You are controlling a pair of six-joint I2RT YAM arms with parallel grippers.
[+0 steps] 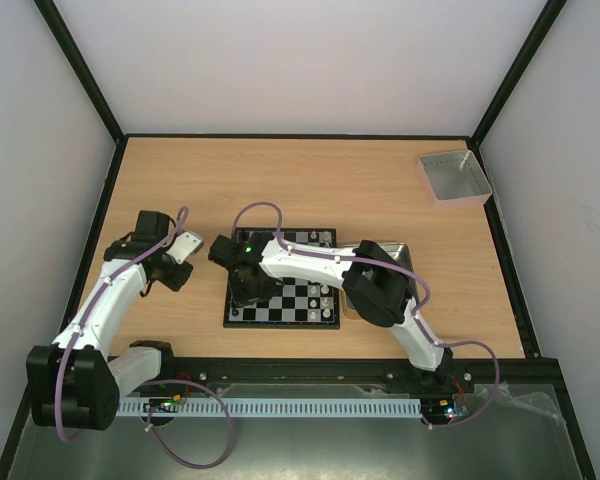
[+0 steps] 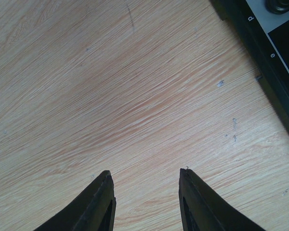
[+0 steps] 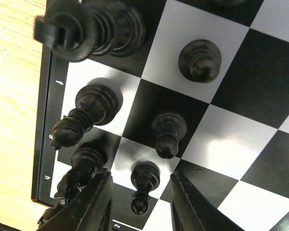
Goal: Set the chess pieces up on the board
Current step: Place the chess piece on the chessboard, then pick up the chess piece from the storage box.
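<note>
The black and silver-grey board (image 1: 298, 303) lies in the middle of the table. My right gripper (image 1: 248, 289) hangs over its left side. In the right wrist view my right gripper (image 3: 140, 174) is open, with a black pawn (image 3: 144, 185) standing between the fingers (image 3: 94, 202), untouched. Several more black pieces stand around it, such as another pawn (image 3: 166, 132) and a bishop (image 3: 84, 113). A few white pieces (image 1: 325, 296) stand on the board's right side. My left gripper (image 1: 177, 272) is open and empty over bare table (image 2: 145, 172), left of the board's edge (image 2: 274, 55).
A gold-rimmed tin (image 1: 401, 252) sits right of the board, mostly under my right arm. A clear grey tray (image 1: 455, 177) stands at the far right back corner. Black frame rails run around the table.
</note>
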